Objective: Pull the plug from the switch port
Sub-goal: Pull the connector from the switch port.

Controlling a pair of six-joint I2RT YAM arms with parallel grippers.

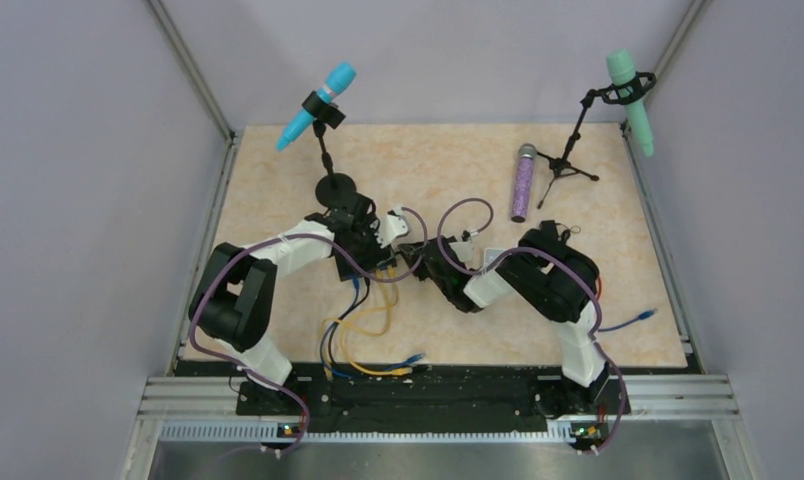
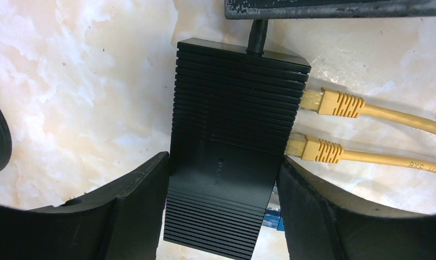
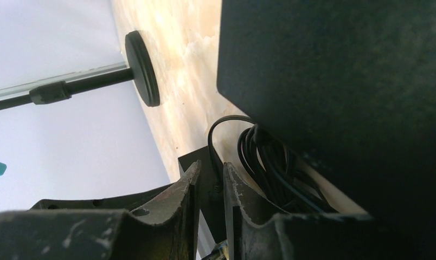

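Observation:
The black ribbed switch [image 2: 232, 135] lies on the marble table, and my left gripper [image 2: 224, 162] is shut on its two long sides. Two yellow plugs [image 2: 335, 103] sit in its side ports. A blue plug [image 2: 273, 216] shows below them, partly hidden by a finger. A thin black plug [image 2: 257, 35] enters the switch's far end. My right gripper [image 3: 211, 165] is closed narrowly on that black plug [image 3: 217, 187] at the switch's end [image 3: 186, 162]. In the top view both grippers, left [image 1: 393, 235] and right [image 1: 423, 252], meet mid-table and hide the switch.
Yellow cables [image 1: 373, 320] and blue ones trail toward the near edge. A blue microphone's stand base [image 1: 335, 188] stands just behind the left gripper. A purple microphone [image 1: 523, 182] and a green one on a tripod [image 1: 630, 100] are at the back right. Coiled black cable [image 3: 270, 162] lies beside the right gripper.

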